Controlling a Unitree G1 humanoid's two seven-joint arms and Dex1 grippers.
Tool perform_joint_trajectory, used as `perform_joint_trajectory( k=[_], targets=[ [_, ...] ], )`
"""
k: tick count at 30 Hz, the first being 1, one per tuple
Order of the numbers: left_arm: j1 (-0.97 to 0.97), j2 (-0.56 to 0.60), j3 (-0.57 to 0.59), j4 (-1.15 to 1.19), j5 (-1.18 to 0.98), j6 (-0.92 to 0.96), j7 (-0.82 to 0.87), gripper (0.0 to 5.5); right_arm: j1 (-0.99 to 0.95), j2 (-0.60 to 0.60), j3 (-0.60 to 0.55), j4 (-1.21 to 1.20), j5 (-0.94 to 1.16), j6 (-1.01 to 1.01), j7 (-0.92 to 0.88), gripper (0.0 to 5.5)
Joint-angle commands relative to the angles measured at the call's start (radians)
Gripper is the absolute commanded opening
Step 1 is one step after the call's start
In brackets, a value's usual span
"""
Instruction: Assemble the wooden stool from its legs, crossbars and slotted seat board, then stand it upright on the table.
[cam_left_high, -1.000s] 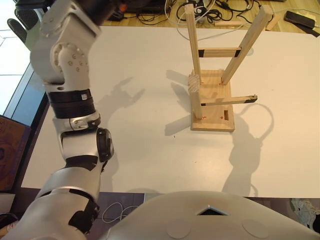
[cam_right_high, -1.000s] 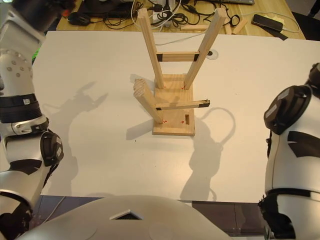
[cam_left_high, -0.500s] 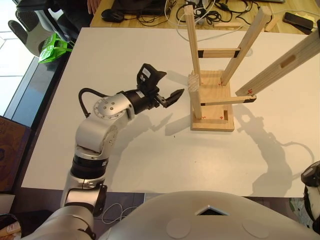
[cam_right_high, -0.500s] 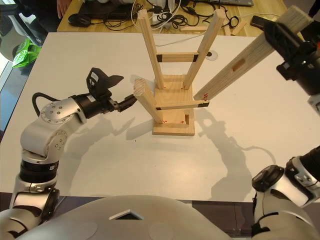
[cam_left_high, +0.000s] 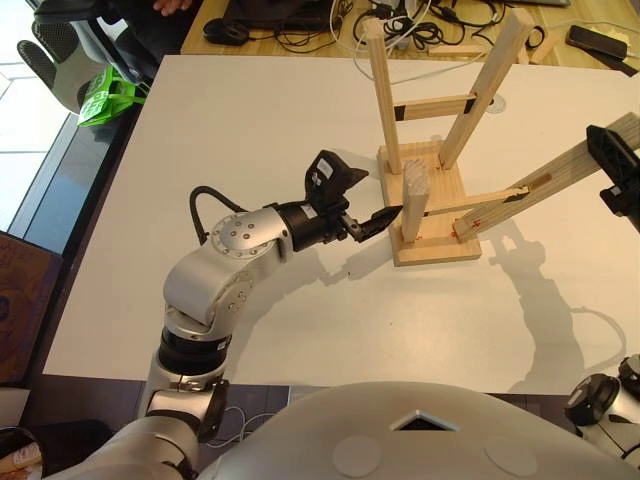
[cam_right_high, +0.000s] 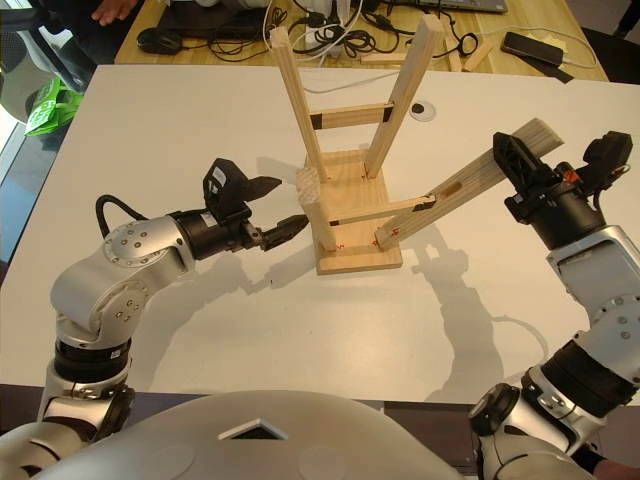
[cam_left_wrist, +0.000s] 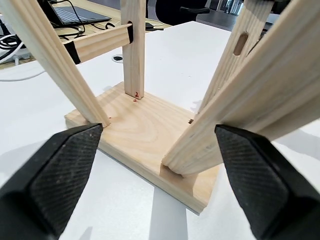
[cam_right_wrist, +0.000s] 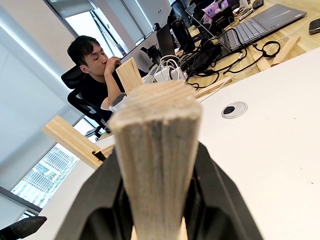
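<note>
Stool leg (cam_right_high: 455, 190) slants from our right pincer (cam_right_high: 522, 178), clamped on it, down to the seat board (cam_right_high: 355, 258), while our left pincer (cam_right_high: 285, 205) gapes apart beside the front leg (cam_right_high: 320, 220).

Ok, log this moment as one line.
left gripper: open, by near standing leg | right gripper: shut on fourth leg, tilted, foot on seat board | seat board: flat on table
</note>
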Motion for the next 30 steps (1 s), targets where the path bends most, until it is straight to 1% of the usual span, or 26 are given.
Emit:
perform_joint_trajectory(
  k=[1, 7, 11, 14, 16, 18, 24, 30],
  targets=[
    [-0.021, -0.019, -0.018, -0.022, -0.028, 0.044, 0.008, 4.16, 0.013, -0.055, 0.043, 0.002, -0.029, -0.036, 0.030, 1.00],
    [-0.041, -0.014, -0.014, 0.006, -0.014, 0.047, 0.030, 4.16, -0.043, -0.167, 0.144, 0.156, -0.144, -0.136, 0.173, 1.00],
    [-0.054, -0.030, 0.007, 0.006, -0.030, 0.060, 0.046, 4.16, -0.051, -0.195, 0.191, 0.230, -0.201, -0.205, 0.246, 1.00],
    [-0.055, -0.035, -0.001, 0.007, -0.031, 0.061, 0.050, 4.16, -0.038, -0.193, 0.183, 0.243, -0.204, -0.229, 0.258, 1.00],
    [-0.059, -0.034, -0.004, 0.022, -0.018, 0.050, 0.055, 4.16, -0.089, -0.177, 0.139, 0.272, -0.143, -0.213, 0.217, 1.00],
    [-0.063, -0.033, -0.002, 0.031, -0.014, 0.045, 0.057, 4.16, -0.128, -0.175, 0.127, 0.292, -0.115, -0.206, 0.202, 1.00],
    [-0.077, -0.024, 0.013, 0.053, -0.011, 0.037, 0.053, 4.16, -0.139, -0.178, 0.154, 0.309, -0.132, -0.220, 0.237, 1.00],
    [-0.081, -0.014, 0.024, 0.057, -0.013, 0.038, 0.051, 4.16, -0.153, -0.242, 0.229, 0.363, -0.239, -0.299, 0.372, 1.00]
  ],
)
